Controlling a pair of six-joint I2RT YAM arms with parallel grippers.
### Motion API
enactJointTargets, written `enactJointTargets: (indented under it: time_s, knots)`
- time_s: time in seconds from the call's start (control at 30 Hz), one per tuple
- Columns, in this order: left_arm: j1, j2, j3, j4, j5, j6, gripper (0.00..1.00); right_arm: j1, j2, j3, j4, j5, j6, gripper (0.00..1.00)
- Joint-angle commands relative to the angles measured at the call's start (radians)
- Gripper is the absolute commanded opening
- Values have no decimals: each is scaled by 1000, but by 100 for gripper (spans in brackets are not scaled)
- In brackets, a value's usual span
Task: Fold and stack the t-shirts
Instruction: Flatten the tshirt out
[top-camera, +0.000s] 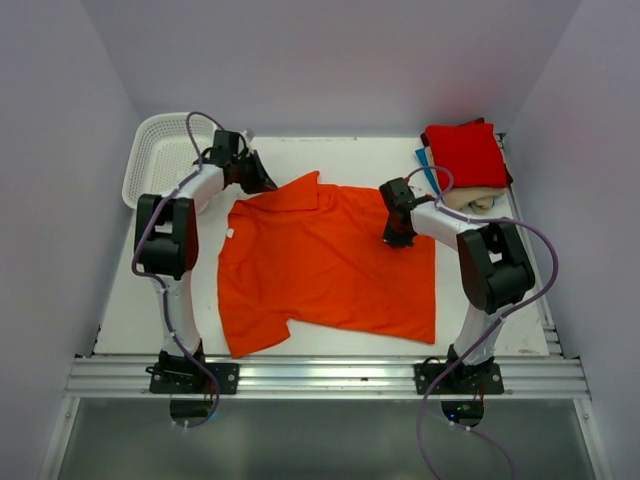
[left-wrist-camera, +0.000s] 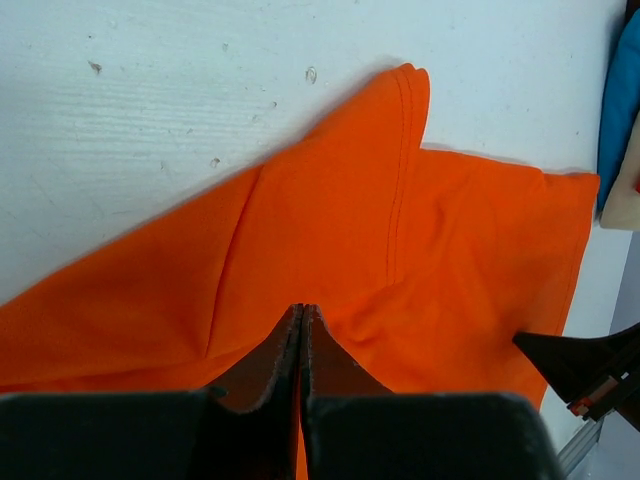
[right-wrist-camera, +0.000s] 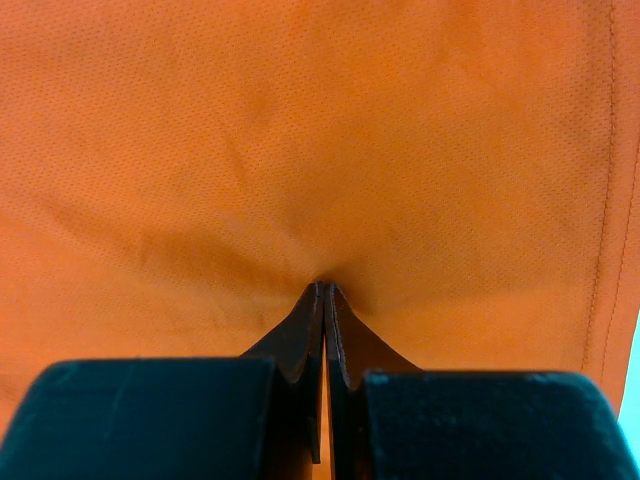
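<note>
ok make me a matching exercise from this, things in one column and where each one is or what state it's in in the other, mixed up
Things
1. orange t-shirt
2. red t-shirt
3. basket
4. right gripper

Places or states
A. far left corner of the table
B. shut, pinching orange cloth
C. folded, at the far right corner
D. spread out across the middle

Pairs: 1-D, 2-C, 3-A, 4-B
</note>
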Motion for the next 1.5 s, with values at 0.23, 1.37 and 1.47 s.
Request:
enactJointTargets:
  time_s: [0.23, 1.37, 1.47]
  knots:
    - [-94, 171, 236, -44, 188, 113, 22, -9, 64, -4, -58, -61, -56, 0]
    - [-307, 292, 424, -272, -283, 348, 47, -12, 38, -24, -33, -95, -71, 0]
    - [-313, 300, 438, -284, -306, 351, 46, -10, 38, -22, -33, -97, -71, 0]
